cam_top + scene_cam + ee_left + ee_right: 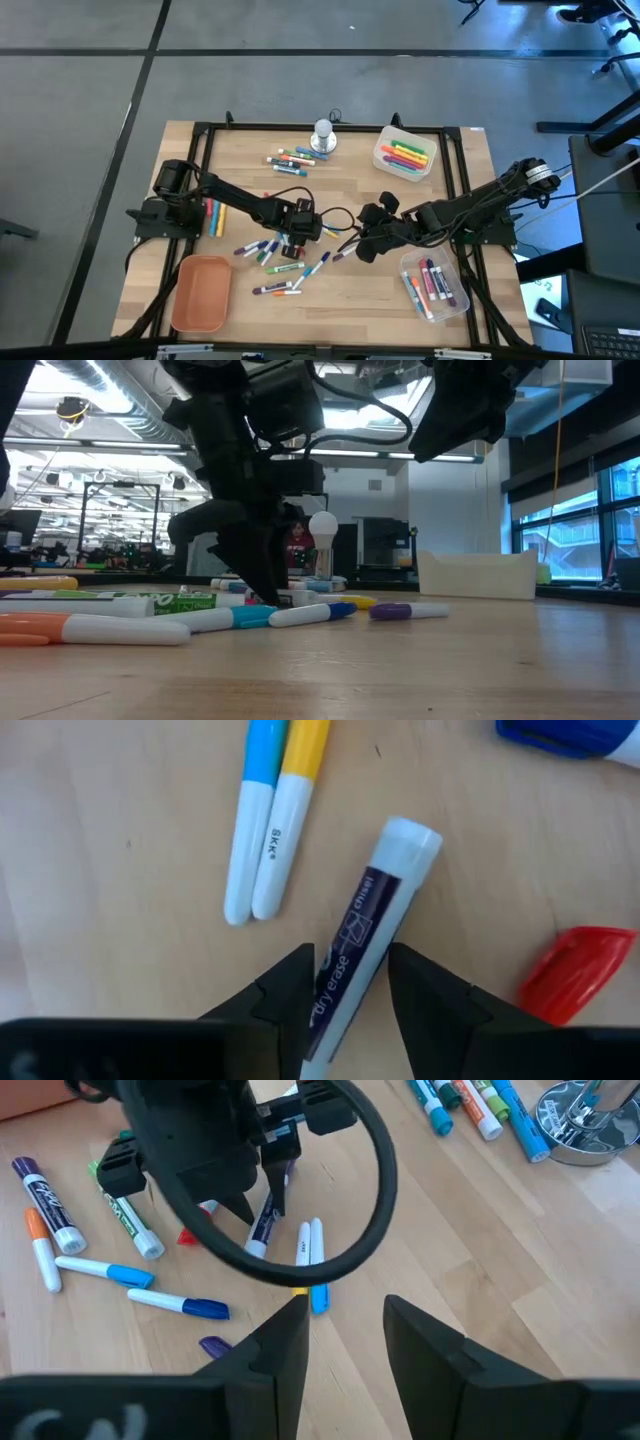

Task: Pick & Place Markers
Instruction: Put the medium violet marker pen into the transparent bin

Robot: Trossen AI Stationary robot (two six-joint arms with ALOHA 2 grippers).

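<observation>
- Two arms meet mid-table; I see my left gripper (348, 995) down on the wood, fingers either side of a dark-barrelled dry-erase marker (365, 935) with a purple cap, touching it.
- That marker lies flat beside a blue-capped and yellow-capped pair (265, 825), in the scattered markers (285, 262).
- Right gripper (345, 1335) hovers just beside it, fingers parted, holding nothing.
- More markers fill two clear bins (405, 155); orange tray (200, 292) sits at the table's left corner.

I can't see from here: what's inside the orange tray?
Nothing shows in the orange tray; its whole floor is bare in the high view, with nothing covering it. The markers lie on the table beside it.
</observation>
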